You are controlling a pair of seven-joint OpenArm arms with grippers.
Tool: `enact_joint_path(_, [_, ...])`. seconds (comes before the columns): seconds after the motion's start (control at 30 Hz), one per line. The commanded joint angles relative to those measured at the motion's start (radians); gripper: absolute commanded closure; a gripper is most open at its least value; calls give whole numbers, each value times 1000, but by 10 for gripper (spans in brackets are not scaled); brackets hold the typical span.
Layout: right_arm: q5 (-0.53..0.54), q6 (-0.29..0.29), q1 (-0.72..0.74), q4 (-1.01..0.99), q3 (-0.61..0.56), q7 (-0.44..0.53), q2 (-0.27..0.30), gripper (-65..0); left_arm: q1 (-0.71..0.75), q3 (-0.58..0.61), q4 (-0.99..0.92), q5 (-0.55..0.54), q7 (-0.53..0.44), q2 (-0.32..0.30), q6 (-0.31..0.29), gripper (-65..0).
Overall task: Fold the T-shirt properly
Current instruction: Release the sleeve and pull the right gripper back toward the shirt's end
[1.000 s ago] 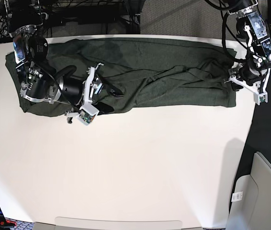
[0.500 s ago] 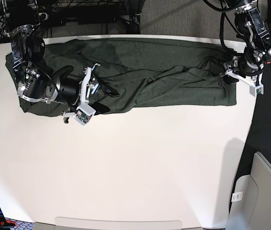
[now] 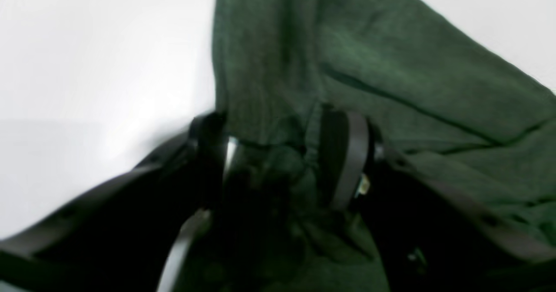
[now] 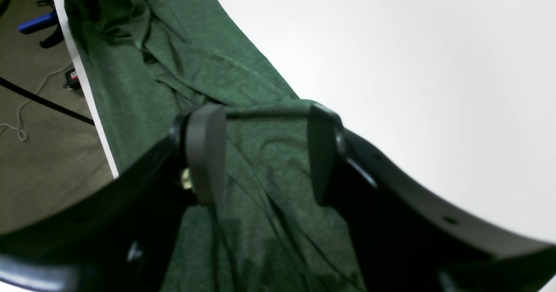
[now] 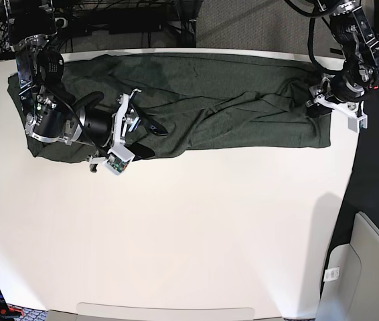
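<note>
- T-shirt (image 5: 203,100) lies as a long rumpled band on the table (image 5: 196,227); folding is unfinished.
- Left gripper (image 3: 278,153): jaws spread around bunched fabric.
- Right gripper (image 4: 265,148): jaws parted, empty.

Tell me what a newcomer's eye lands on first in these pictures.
A long dark olive-green knit T-shirt lies rumpled in a band along the far edge of the white table. The right gripper lies over its left part, jaws apart; the left gripper has fabric bunched between its jaws at the opposite end.
</note>
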Motion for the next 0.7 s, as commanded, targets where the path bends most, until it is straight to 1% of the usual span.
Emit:
enact_joint_path(0.0, [21,6,15,19,9,26,9,-276,5,0,2,-11,52,-2,2,-339])
enact_joint_path(0.2, [21,6,15,19,9,26,9,-276,5,2,2,-14,56,3,2,-337])
enact_joint_path(0.23, [21,6,15,19,9,26,9,-276,5,12,2,-14,54,3,0,-335])
enact_joint_path(0.3, [21,6,15,19,9,26,9,-276,5,55,2,-14,46,1,0,-310])
enact_joint_path(0.43, [21,6,14,21,9,26,11,-276,4,123,2,-14,46,1,0,-222])
enact_joint_path(0.57, [21,6,12,24,12,26,14,-276,1,134,2,-14,46,4,2,-120])
enact_joint_path(0.67, [22,6,-15,33,53,26,15,-276,-1,129,2,-14,46,4,2,-32])
